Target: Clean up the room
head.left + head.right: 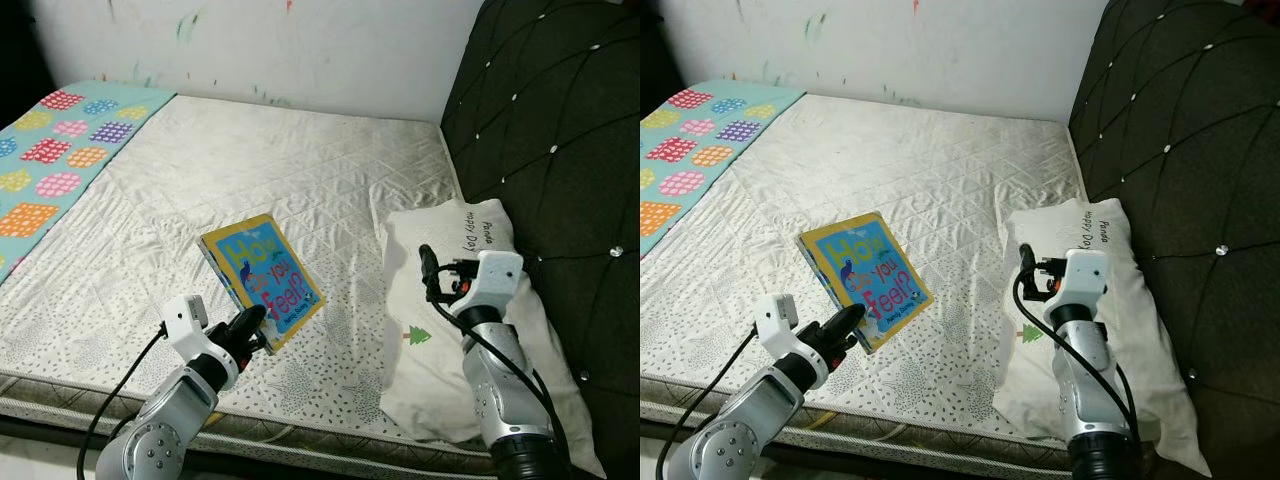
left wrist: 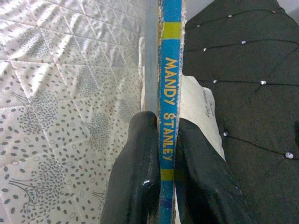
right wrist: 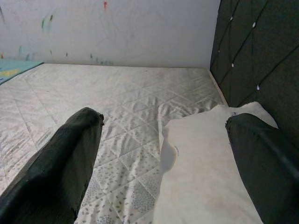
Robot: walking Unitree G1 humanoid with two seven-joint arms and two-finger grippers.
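Left gripper (image 1: 250, 327) is clamped on the near corner of the picture book (image 1: 262, 279), one black finger on each face, spine edge running straight out from between the fingers (image 2: 140, 168) in the left wrist view (author name on the spine reads along that line). Book sits over the white mattress (image 1: 300, 170), near edge pinched, cover tilted up toward the head camera; whether the far edge touches the sheet I cannot tell. Its long axis runs away from the left gripper, up the bed and away from the pillow (image 1: 470, 330).

Right gripper (image 1: 432, 272) hovers above the pillow, fingers spread wide with nothing between them. It is apart from the book, with bare mattress between them.

So the book lies dead ahead of the left gripper and is already in its hold; left arm is clearly the one to carry it off the bed. Probably a lift comes next, and a grip at one corner may let the book swing.
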